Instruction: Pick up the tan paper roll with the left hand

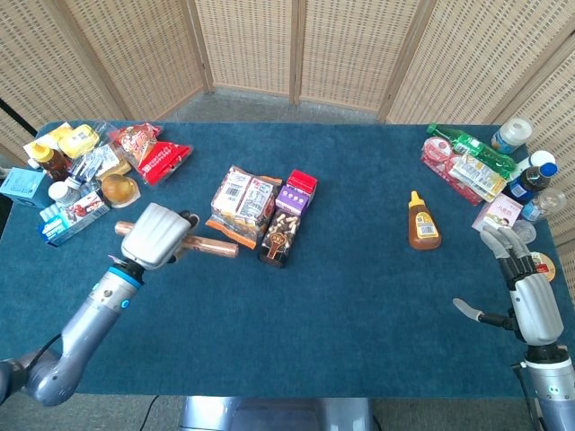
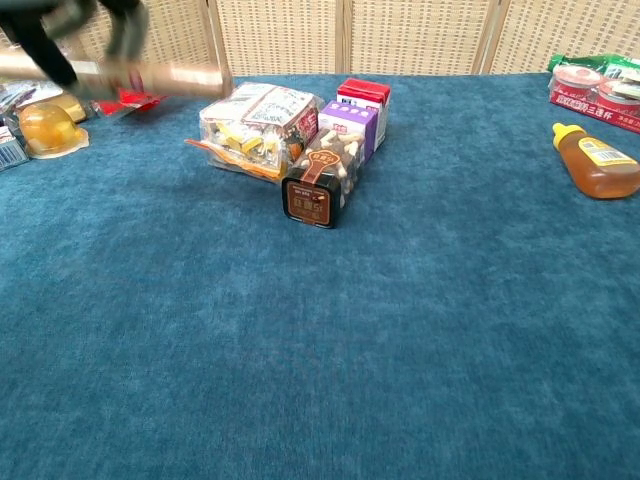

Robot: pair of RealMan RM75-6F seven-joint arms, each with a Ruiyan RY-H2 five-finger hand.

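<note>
Left hand is wrapped round the long tan paper roll, fingers curled over its middle. I see the roll roughly level, one end poking out toward the left of the hand, the other reaching right to just beside the clear cellophane snack pack w/ yellow and white wrappers. Chest cam shows the same roll up in the top-left corner, blurred, well above the blue felt table top, w/ dark fingers hooked round it. So it's clear of the cloth.

Right hand sits at the far right edge of the table in the head cam, fingers straight and apart, thumb out to the side, nothing in it. Not seen in chest cam.

Centre of table: small purple carton w/ a red box behind it, and a dark brown snack tub w/ printed lid in front, all touching or nearly so beside the snack pack. Amber squeeze bottle of honey w/ yellow cap lies alone, right of centre. Far right corner has a green plastic bottle, packets and a few capped bottles, too crowded to sort. Far left has a red foil bag, a round amber jelly cup, other small packs.
</note>
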